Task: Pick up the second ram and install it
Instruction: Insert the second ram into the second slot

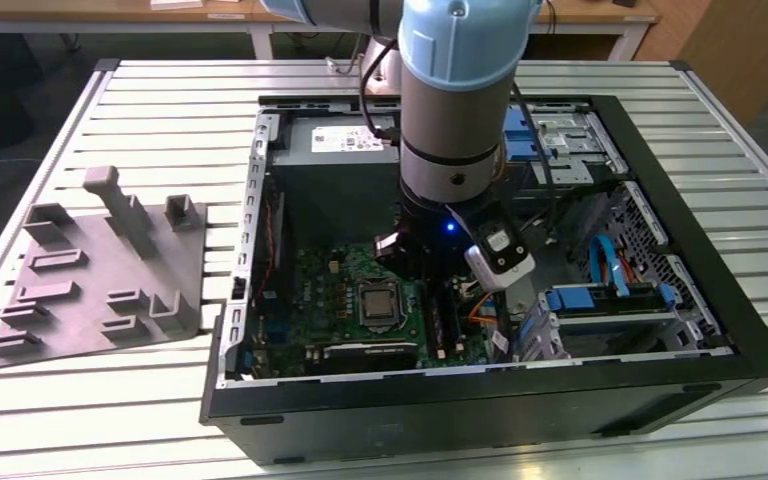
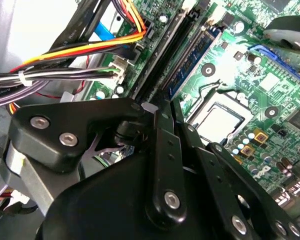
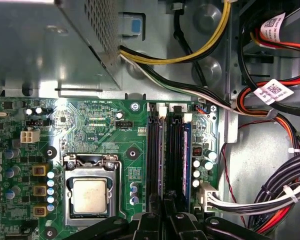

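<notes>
**Second ram in line with the gripper, over the memory slots**

The second ram [image 3: 161, 150] appears in the first wrist view as a thin dark strip seen edge-on. It runs along the row of black memory slots [image 3: 154, 150] on the green motherboard [image 3: 90, 125] and points straight at the gripper [image 3: 162, 222]. Whether it sits fully down in a slot cannot be told from here. Near it, two slots further from the processor [image 3: 89, 196], stands another memory stick [image 3: 186, 150] with its blue face showing.

The gripper is low inside the open computer case [image 1: 491, 400] and directly above that slot row. In the second wrist view its black linkage narrows to a point at the near end of the slots. Whether it is clamped on the stick cannot be told.

In the exterior view the arm [image 1: 458, 90] reaches straight down into the case and hides only the far ends of the slots. Bundles of cables [image 3: 285, 195] — black, red, orange and yellow — lie beside the motherboard's edge. The grey holder tray [image 1: 97, 290] with its upright posts rests on the slatted table [image 1: 91, 420], well apart from the gripper, to the exterior view's left of the case.
</notes>
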